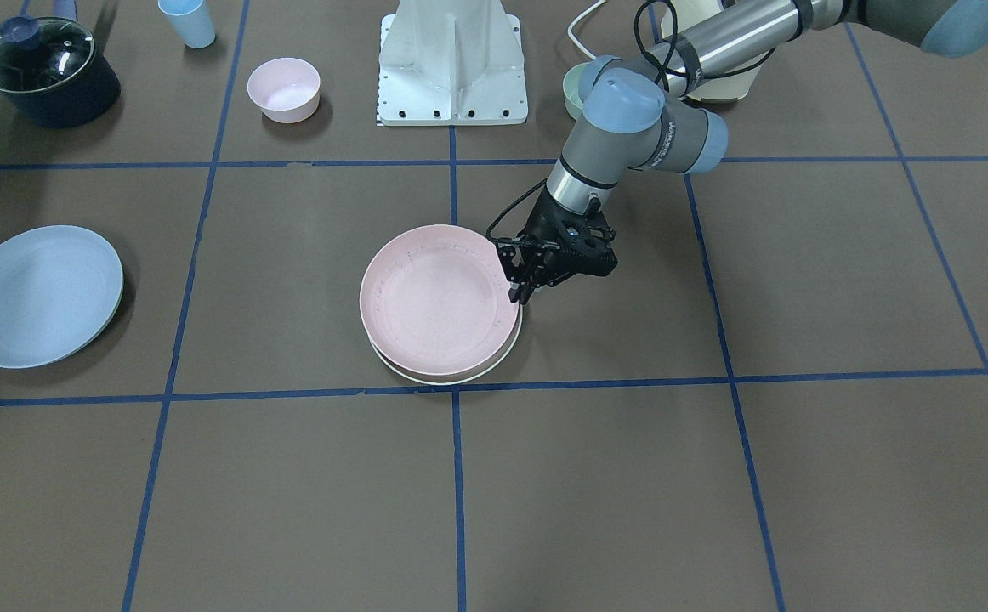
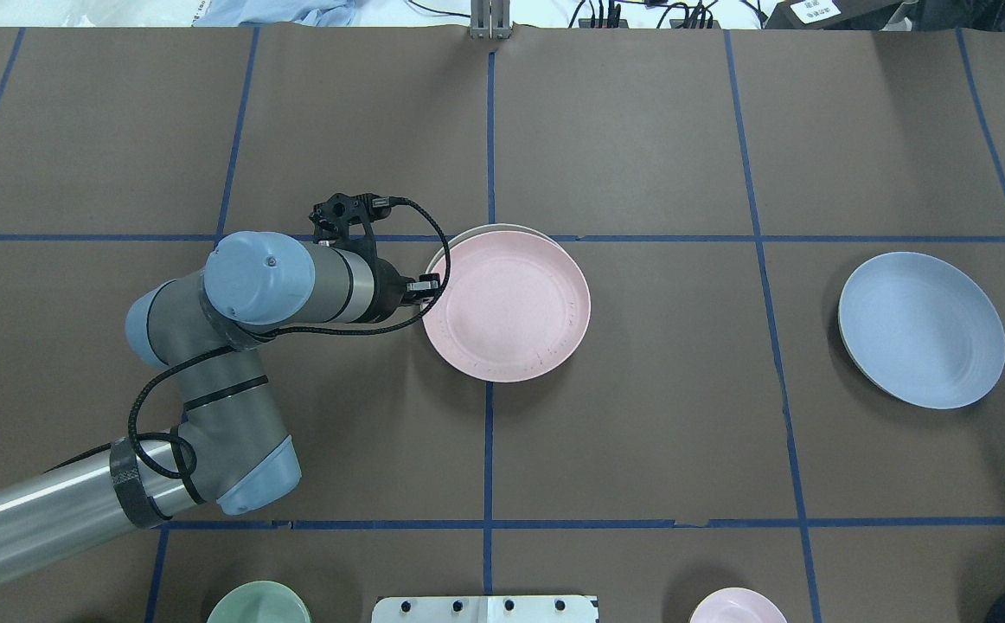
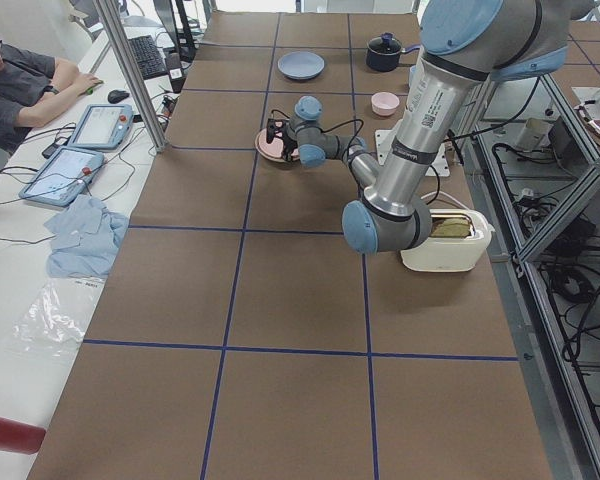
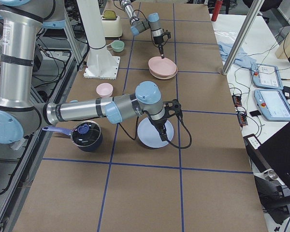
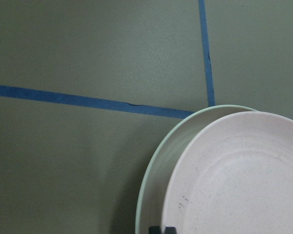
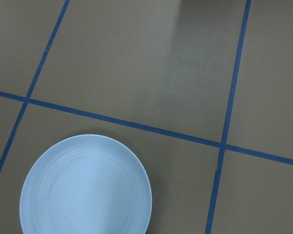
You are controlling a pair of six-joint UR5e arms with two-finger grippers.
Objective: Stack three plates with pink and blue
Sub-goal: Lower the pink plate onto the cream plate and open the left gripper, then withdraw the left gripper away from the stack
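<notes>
The pale pink plate [image 1: 434, 297] is held just above the cream plate [image 1: 460, 376] at the table's middle, shifted a little off centre so that the cream rim shows on one side. It also shows in the overhead view [image 2: 507, 307]. My left gripper [image 1: 517, 295] is shut on the pink plate's rim on my left side; the left wrist view shows its fingertips [image 5: 162, 229] at that rim. The light blue plate [image 2: 922, 329] lies alone far to my right. My right gripper [image 4: 163, 126] hovers over the blue plate's edge; I cannot tell if it is open or shut.
A small pink bowl [image 1: 284, 87], a mint green bowl [image 2: 259, 604], a lidded dark pot [image 1: 48, 72] and a blue cup [image 1: 188, 21] stand near the robot's white base [image 1: 451, 68]. A cream toaster [image 3: 445, 235] stands by my left arm.
</notes>
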